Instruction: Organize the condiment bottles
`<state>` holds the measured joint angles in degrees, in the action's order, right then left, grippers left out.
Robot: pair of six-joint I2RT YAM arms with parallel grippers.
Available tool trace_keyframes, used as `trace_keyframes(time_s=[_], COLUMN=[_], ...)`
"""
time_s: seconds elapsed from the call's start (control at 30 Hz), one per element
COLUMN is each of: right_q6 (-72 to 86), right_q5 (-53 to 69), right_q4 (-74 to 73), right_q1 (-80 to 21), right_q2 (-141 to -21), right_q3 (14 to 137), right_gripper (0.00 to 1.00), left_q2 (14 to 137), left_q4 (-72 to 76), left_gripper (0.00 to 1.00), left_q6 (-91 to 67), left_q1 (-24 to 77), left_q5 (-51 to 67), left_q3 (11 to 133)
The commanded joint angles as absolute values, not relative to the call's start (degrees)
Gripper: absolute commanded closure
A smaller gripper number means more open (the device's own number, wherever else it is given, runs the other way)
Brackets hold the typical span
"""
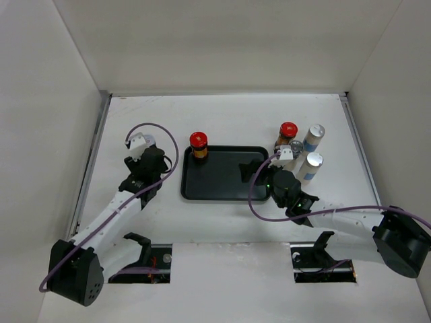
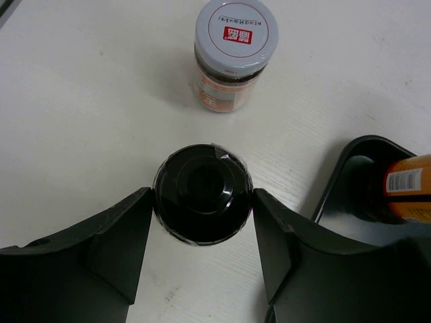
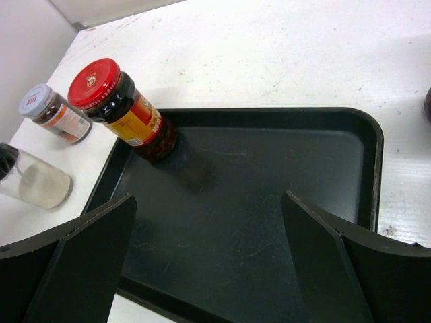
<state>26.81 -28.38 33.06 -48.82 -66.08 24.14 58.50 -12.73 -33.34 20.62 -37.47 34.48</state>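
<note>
Left hand (image 2: pixel 202 202) is pinched on the black-capped bottle (image 2: pixel 202 192), stood on the surface (image 2: pixel 81 121) left of the tray (image 1: pixel 222 192). Pale-lidded jar (image 2: pixel 236 40) is seen just beyond it. Red-capped jar (image 1: pixel 198 145) is stood in the tray's far-left corner. Right hand (image 3: pixel 209 197) is spread over the tray. Second red-capped jar (image 1: pixel 287 131) and two white-and-blue cylinders (image 1: pixel 314 138) (image 1: pixel 310 167) are grouped right of the tray.

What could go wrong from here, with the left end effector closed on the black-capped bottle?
1. The left end effector pinches the black-capped bottle at its round cap, so it may slip or swing when lifted.
2. The red-capped jar stands in the tray corner nearest this bottle; a low carry could knock it.
3. The right end effector hangs open over the tray, so the arms may collide there.
</note>
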Motion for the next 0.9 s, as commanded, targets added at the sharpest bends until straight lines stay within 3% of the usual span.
trace_keyframes(time_s=[0.0, 0.23, 0.5, 0.87], right_q6=[27.2, 27.2, 27.6, 29.0], right_q5=[-27.2, -27.3, -28.9, -30.5], right_q4=[35.5, 35.4, 35.1, 34.5], right_q1=[-49.1, -48.7, -47.6, -45.7], right_q2=[-66.1, -65.4, -63.8, -62.4], right_q3=[24.3, 24.1, 23.3, 22.1], right_gripper=[0.05, 0.05, 0.05, 0.05], left_q2=[53.8, 54.7, 66.0, 86.6], left_q4=[-11.1, -10.8, -0.5, 15.1], left_gripper=[0.61, 0.61, 0.61, 0.61], left_q6=[-31.6, -31.3, -32.7, -26.6], left_q1=[22.2, 33.6, 47.6, 49.1], left_q5=[-39.3, -40.0, -40.3, -37.1], left_q3=[38.3, 43.5, 47.5, 57.7])
